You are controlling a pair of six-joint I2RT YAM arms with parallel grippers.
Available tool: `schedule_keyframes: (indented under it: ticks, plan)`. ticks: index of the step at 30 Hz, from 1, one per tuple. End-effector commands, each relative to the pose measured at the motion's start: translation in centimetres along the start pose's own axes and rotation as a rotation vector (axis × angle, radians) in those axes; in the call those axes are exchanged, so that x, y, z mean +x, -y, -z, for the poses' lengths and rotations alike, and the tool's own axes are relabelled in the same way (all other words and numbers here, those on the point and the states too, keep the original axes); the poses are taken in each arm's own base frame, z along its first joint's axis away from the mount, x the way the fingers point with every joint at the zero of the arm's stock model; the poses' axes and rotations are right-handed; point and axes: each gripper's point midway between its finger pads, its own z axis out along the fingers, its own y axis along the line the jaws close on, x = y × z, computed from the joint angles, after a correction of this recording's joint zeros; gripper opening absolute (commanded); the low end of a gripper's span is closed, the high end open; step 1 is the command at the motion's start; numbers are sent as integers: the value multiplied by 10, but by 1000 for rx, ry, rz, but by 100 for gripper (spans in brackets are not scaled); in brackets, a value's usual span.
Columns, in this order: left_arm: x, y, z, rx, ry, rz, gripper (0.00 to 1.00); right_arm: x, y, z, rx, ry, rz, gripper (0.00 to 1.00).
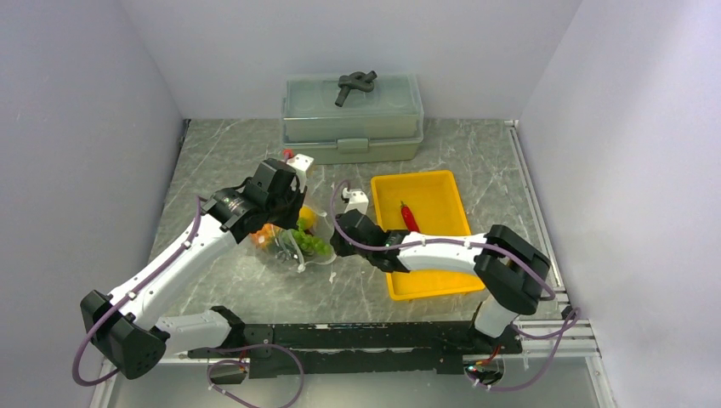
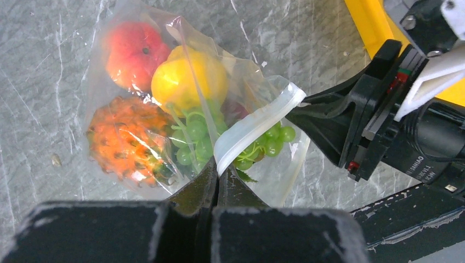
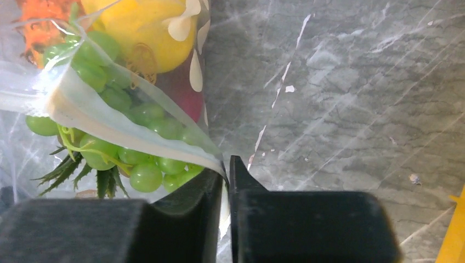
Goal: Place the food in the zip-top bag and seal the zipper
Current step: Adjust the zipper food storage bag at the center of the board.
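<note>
The clear zip-top bag (image 1: 293, 246) lies on the table between both arms. Inside it the left wrist view shows a peach (image 2: 134, 55), a lemon (image 2: 186, 79), an orange pineapple (image 2: 126, 139) and green grapes (image 2: 194, 139). My left gripper (image 2: 219, 171) is shut on one end of the whitish zipper (image 2: 257, 118). My right gripper (image 3: 226, 167) is shut on the zipper's (image 3: 109, 120) other end, with grapes (image 3: 137, 170) and a dark purple eggplant (image 3: 183, 93) just behind the strip. A red chili (image 1: 409, 216) lies outside the bag in the yellow tray (image 1: 442, 285).
The yellow tray sits right of the bag, under the right arm. A grey-green lidded box (image 1: 353, 127) with a dark tool on top stands at the back wall. White walls close in both sides.
</note>
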Motion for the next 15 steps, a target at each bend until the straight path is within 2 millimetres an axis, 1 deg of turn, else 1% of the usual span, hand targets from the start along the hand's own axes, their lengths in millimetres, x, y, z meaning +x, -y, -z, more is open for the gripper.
schedule_keyframes:
  ticks: [1, 2, 4, 8, 11, 15]
  plan:
    - [-12, 4, 3, 21, 56, 4, 0, -40, -30, 12, -82, 78, -17, 4]
    - [-12, 3, 3, 16, 57, 4, 0, -45, -32, 16, -85, 89, -16, 0]
    - [-12, 2, 3, 10, 55, 6, 0, -56, -36, 25, -93, 108, -10, 0]
    - [-17, 0, 10, 0, 81, 12, 0, -74, -42, 46, -111, 144, -2, 0]
    - [-27, -1, 21, -2, 111, 16, 0, -87, -47, 61, -132, 168, 8, 0]
    - [-40, -2, 39, -8, 128, 26, 0, -100, -46, 81, -116, 170, 39, 0]
